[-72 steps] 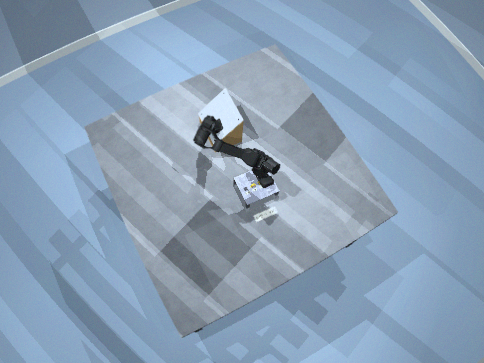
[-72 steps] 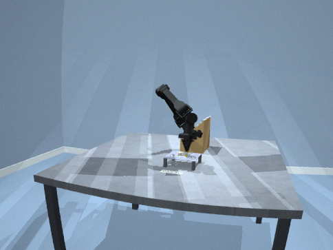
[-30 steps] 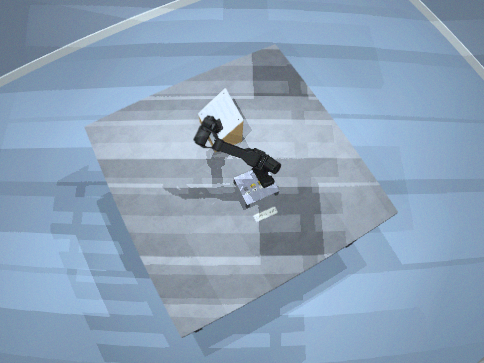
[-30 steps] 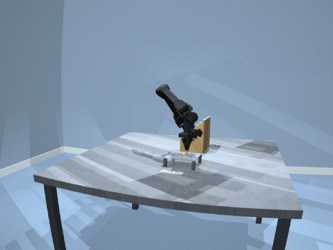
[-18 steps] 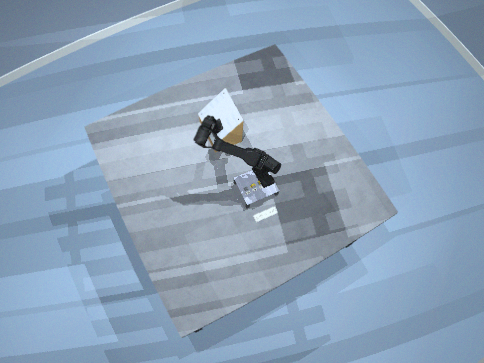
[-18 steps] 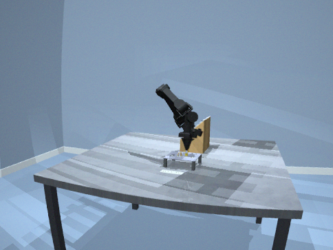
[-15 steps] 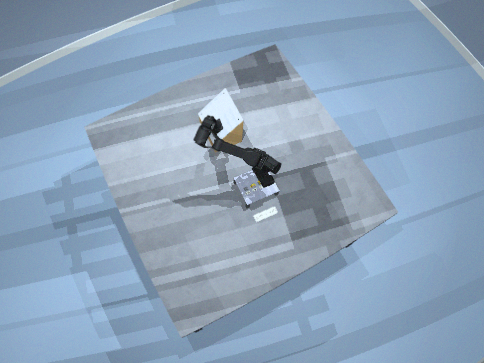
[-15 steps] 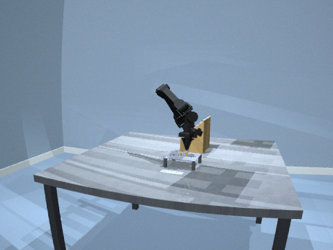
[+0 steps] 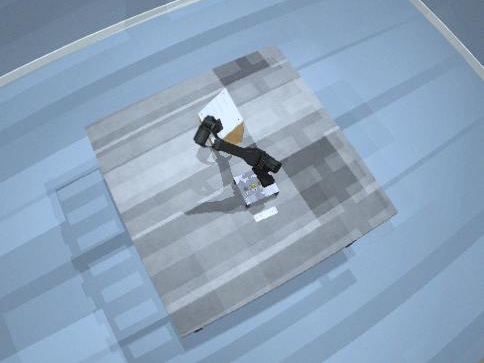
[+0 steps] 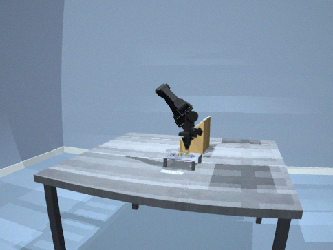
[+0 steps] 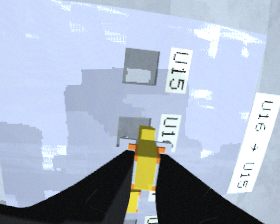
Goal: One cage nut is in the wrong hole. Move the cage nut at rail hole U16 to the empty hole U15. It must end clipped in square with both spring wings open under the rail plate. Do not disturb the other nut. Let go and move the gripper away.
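One grey table [image 9: 200, 265] [image 10: 165, 193] | blue walls [image 10: 199, 51] | claw [image 10: 186, 150] [image 11: 145, 161] gripping yellow cage nut [image 10: 186, 153] [image 11: 146, 167]

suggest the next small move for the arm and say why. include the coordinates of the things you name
I'd ease the gripper [image 9: 263, 181] [image 10: 186, 149] [image 11: 145, 161] straight up slightly: its fingers grip the yellow cage nut [image 10: 186, 153] [image 11: 145, 172] by hole U16 [image 11: 131, 127], whether it has cleared the plate isn't visible, and U15 [image 11: 141, 60] lies open ahead.

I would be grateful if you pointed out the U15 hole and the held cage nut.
U15 hole [image 11: 141, 66]: wrist view, middle of the square opening.
Held cage nut [image 11: 146, 167]: wrist view, its yellow body.
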`<action>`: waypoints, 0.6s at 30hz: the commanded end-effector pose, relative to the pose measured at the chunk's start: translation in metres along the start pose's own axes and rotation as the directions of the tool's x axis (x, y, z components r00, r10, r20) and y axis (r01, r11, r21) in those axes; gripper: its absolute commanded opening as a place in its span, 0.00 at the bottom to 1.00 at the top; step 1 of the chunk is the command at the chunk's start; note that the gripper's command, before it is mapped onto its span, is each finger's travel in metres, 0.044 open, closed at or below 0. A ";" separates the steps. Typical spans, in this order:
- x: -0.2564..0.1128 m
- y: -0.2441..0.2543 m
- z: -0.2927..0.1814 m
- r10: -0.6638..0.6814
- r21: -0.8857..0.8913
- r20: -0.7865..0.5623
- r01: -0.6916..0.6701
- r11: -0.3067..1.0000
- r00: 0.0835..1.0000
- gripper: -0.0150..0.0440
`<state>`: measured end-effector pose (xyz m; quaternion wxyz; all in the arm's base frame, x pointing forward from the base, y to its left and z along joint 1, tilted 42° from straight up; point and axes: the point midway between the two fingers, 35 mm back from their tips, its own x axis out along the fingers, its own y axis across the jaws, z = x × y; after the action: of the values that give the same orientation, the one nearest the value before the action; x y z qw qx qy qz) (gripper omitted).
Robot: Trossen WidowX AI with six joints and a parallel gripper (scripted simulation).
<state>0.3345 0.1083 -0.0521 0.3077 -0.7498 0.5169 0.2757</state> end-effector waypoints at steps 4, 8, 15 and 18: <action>-0.002 0.000 0.001 0.001 0.004 0.005 -0.001 1.000 1.000 0.30; -0.003 -0.001 0.001 0.001 0.004 0.005 -0.001 1.000 1.000 0.30; -0.004 -0.001 0.001 0.001 0.004 0.005 -0.001 1.000 1.000 0.30; -0.005 -0.001 0.001 0.001 0.004 0.005 -0.001 1.000 1.000 0.30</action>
<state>0.3342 0.1107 -0.0494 0.3078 -0.7498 0.5168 0.2757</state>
